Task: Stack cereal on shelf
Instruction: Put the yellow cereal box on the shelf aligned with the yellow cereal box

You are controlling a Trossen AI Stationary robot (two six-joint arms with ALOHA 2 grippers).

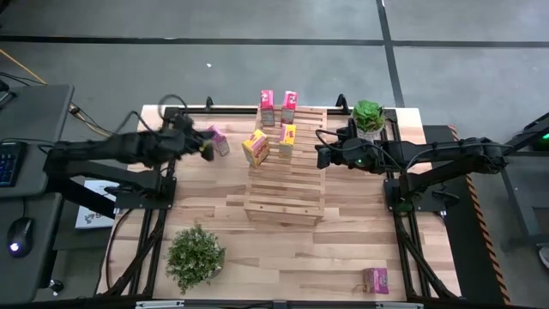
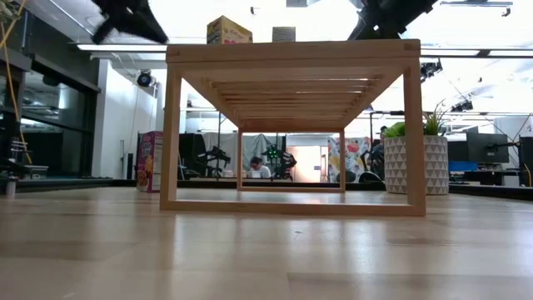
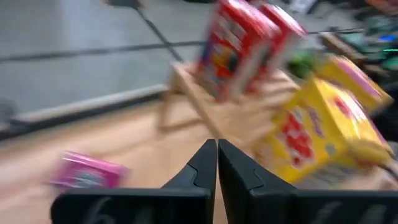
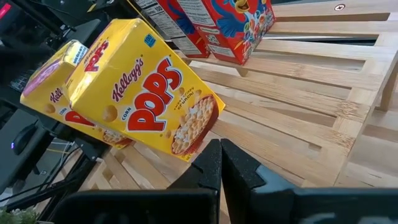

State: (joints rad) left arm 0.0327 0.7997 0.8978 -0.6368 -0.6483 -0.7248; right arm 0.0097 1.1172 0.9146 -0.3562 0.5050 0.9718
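Left of the shelf (image 1: 286,167), the left claw (image 1: 207,151) hangs pressed together by a pink box (image 1: 220,141); the right claw (image 1: 321,157), also pressed together, hovers opposite.

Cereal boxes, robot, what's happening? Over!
Left gripper shut, empty, beside pink box. Right gripper shut, empty, by shelf. Four boxes shelved; another pink box stray at table edge.

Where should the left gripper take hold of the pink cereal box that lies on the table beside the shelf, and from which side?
Probably from above, across the narrow sides. The pink cereal box lies on the table, apart from the shelf, so its long edges look free. The left gripper, now shut beside it, would have to open first.
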